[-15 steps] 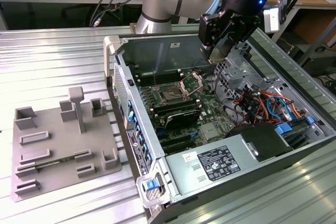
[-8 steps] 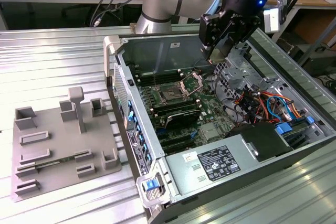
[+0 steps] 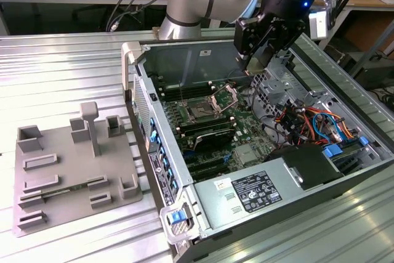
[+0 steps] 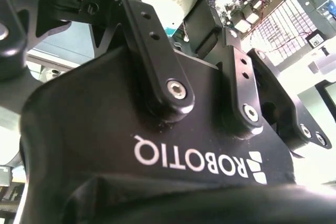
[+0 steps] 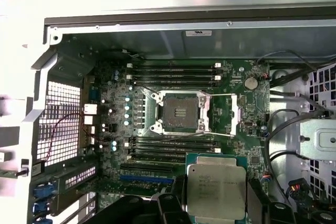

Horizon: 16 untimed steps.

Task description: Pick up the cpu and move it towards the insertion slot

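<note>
The cpu (image 5: 216, 191), a flat square chip with a pale silvery-grey metal lid on a thin green rim, sits level between the black fingers (image 5: 176, 203) of the gripper (image 5: 216, 203) in the first wrist view, one finger on each of two opposite edges, so the jaws are closed on the chip and it hangs above the green motherboard (image 5: 115, 156). In the exterior view the black gripper (image 3: 257, 60) hovers high over the far inner part of the open grey computer case (image 3: 184, 214), above the board and apart from it.

The insertion slot (image 5: 180, 111), a square socket with a dark centre and shiny silver frame, lies on the board with its hinged metal retention plate (image 5: 231, 115) swung open beside it; the chip is near the socket but not over it. Long black memory slots (image 5: 173, 70) run along two sides of the socket. On the ribbed metal bench, a grey plastic fixture plate (image 3: 74, 170) with upright blocks lies just beside the case, towards the exterior view's left.
</note>
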{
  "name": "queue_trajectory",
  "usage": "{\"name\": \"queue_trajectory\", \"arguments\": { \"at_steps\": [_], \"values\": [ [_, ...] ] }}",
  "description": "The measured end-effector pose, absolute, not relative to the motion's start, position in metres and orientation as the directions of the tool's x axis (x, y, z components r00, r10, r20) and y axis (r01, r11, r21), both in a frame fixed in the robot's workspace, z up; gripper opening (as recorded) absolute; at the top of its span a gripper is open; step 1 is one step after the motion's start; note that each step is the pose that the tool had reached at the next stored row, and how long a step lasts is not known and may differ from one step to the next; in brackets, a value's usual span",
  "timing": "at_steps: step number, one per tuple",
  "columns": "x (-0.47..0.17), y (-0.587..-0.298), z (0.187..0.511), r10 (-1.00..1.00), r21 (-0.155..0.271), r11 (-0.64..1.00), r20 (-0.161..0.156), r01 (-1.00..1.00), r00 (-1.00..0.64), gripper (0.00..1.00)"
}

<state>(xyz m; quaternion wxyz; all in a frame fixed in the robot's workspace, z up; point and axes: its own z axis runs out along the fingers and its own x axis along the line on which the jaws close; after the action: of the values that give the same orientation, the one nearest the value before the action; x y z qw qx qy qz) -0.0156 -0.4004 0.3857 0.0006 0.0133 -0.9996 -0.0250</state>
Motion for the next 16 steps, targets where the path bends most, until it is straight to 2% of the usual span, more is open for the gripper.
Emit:
{"name": "queue_trajectory", "arguments": {
  "at_steps": [16],
  "values": [
    [-0.0149, -0.3948, 0.3781, -0.027, 0.05, 0.998, 0.0, -0.027, -1.0, 0.55]
  ]
}}
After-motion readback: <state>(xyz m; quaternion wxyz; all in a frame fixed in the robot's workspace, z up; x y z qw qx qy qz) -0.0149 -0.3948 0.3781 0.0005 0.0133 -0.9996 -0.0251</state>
